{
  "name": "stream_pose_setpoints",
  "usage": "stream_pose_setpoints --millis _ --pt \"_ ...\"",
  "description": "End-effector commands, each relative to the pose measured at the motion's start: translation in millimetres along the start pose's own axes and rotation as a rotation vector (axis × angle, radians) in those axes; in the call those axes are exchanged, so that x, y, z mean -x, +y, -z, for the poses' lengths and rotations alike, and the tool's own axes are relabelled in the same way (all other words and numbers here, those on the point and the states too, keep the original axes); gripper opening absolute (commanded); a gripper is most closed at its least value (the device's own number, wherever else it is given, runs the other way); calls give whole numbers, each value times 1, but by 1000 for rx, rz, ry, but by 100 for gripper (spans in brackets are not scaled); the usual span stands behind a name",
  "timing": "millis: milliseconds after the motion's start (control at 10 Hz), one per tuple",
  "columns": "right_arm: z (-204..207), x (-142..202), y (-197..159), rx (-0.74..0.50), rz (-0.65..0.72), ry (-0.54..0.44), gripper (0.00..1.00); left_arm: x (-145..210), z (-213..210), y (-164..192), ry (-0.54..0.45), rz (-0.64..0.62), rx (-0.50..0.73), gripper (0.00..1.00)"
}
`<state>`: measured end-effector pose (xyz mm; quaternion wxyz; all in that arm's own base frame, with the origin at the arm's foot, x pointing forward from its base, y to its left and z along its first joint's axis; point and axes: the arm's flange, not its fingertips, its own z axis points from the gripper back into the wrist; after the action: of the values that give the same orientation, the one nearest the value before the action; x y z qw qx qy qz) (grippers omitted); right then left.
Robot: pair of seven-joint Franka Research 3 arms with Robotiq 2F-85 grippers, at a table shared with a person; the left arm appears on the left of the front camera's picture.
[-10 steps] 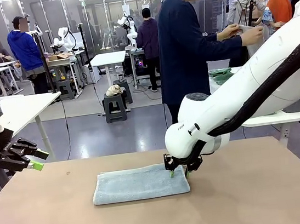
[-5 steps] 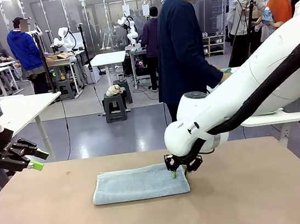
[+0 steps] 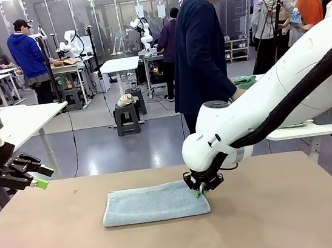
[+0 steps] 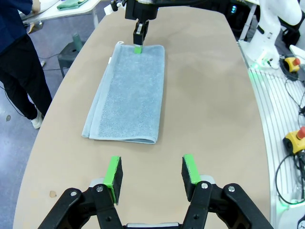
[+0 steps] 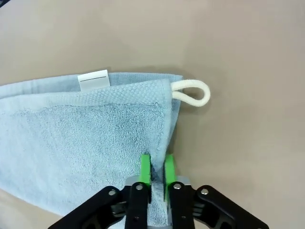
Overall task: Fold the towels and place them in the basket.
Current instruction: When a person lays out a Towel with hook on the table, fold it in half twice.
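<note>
My right claw (image 3: 197,192) is pinched nearly shut on the right-hand short edge of the pale blue terry towel (image 3: 155,203), which lies flat on the brown table (image 3: 276,219), a little to my left of its middle. In the right wrist view, the green pads (image 5: 145,168) have the towel's edge (image 5: 95,129) between them. The white label (image 5: 94,79) and the white corner loop (image 5: 193,93) lie just beyond the pads. My left claw (image 4: 152,171) hangs off the table's left edge with its jaws apart and nothing between them.

I judge the work to be in its early part. The blue towel is a long strip with two layers showing at its edges, so I take it as folded once lengthwise. Still to do are a crosswise fold and its placing in the basket. A green cloth (image 3: 245,81), which I take to be the second towel, lies on a far table beside the person in the dark blue jacket (image 3: 202,52); it has yet to reach my table.

I cannot tell whether my pads hold both layers or only the top one. The green cloth is partly hidden behind the person and my right arm, so I cannot tell if it is folded.
</note>
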<state>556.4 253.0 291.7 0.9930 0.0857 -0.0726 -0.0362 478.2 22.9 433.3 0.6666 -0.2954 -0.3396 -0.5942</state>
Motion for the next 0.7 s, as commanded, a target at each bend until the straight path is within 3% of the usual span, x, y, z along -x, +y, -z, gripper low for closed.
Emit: stream_pose_setpoints --millis 0,600 --pt "7 -1 6 33 34 7 0 0 -1 0 -3 1 0 65" --pt "-12 -7 -28 -13 -18 23 0 0 -1 0 -3 1 0 65"
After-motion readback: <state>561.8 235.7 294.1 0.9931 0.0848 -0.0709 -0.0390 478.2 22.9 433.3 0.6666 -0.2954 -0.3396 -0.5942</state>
